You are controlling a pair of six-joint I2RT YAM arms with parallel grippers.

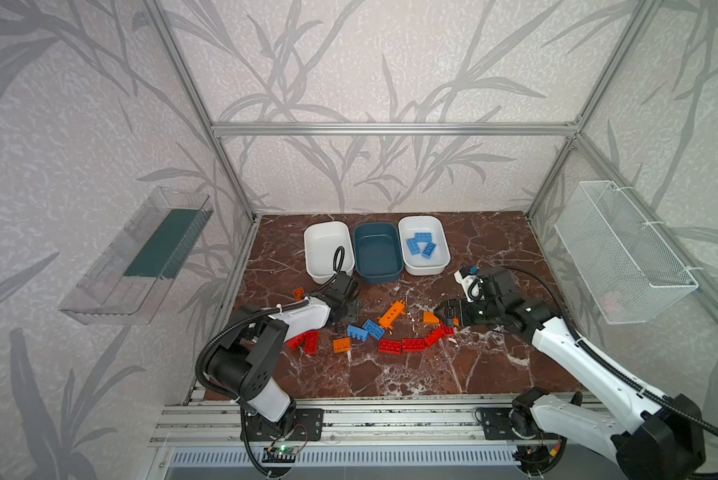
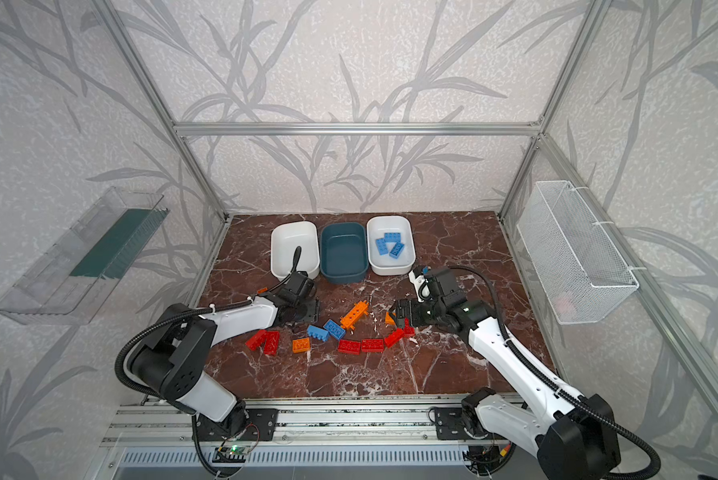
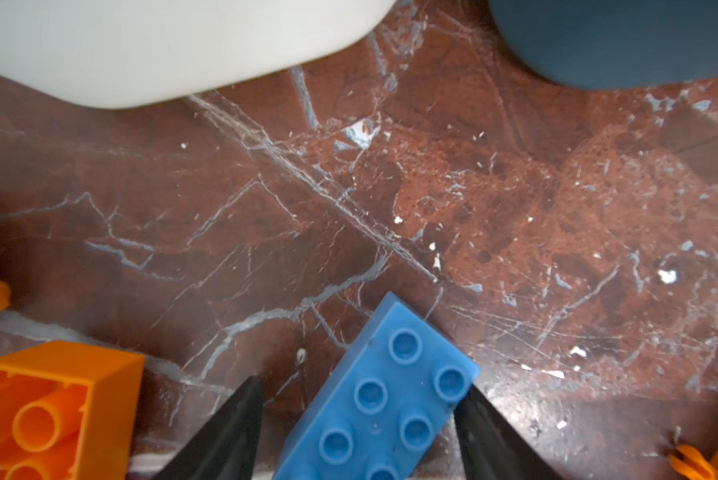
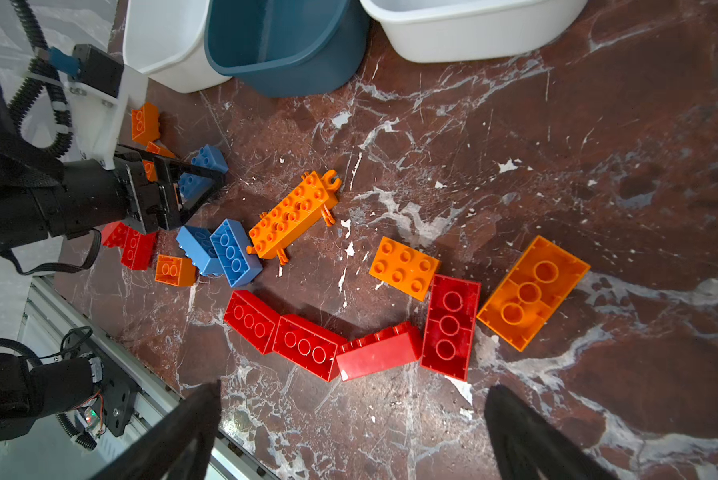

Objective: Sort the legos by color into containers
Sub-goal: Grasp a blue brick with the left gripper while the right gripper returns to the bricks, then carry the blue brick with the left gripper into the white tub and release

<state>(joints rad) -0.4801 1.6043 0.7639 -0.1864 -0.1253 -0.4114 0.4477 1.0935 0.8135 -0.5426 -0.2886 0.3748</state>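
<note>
In the left wrist view a blue lego (image 3: 382,399) lies studs-up between the fingers of my left gripper (image 3: 363,384). One finger touches its corner and a gap shows at the other. My right gripper (image 4: 355,388) hangs open and empty over the marble near a row of red legos (image 4: 303,345). More legos lie loose mid-table, among them a long orange piece (image 1: 391,314) and two blue bricks (image 1: 365,331). At the back stand three containers: an empty white tub (image 1: 324,245), an empty teal tub (image 1: 378,253), and a white tub (image 1: 427,269) holding three blue legos (image 1: 421,245).
A wire mesh basket (image 1: 623,253) hangs on the right wall and a clear tray (image 1: 137,257) on the left wall. Aluminium rails (image 1: 349,415) run along the table's front edge. Both arms lean in low over the scattered bricks.
</note>
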